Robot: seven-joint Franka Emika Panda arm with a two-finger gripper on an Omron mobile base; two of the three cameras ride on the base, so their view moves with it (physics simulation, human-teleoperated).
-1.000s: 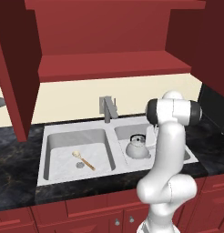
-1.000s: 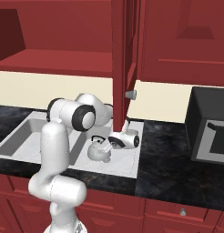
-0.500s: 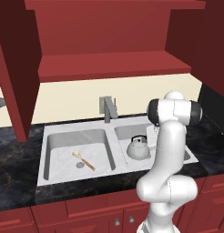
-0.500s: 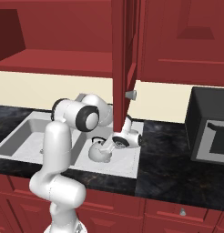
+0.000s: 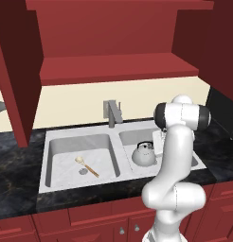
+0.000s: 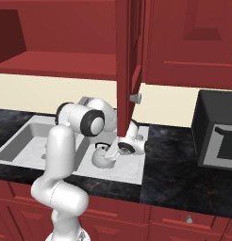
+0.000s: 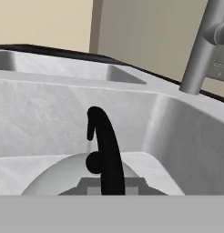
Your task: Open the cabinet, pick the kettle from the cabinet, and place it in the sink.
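Kettle, the squat silver-grey dome with its thin black arched handle, sat in the right basin of the light grey double sink, the tool low beside it, apparently closed on that handle to lower it, though the contact was hidden.

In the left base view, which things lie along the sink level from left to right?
Wooden spoon in the left basin → faucet → kettle in the right basin → robot arm.
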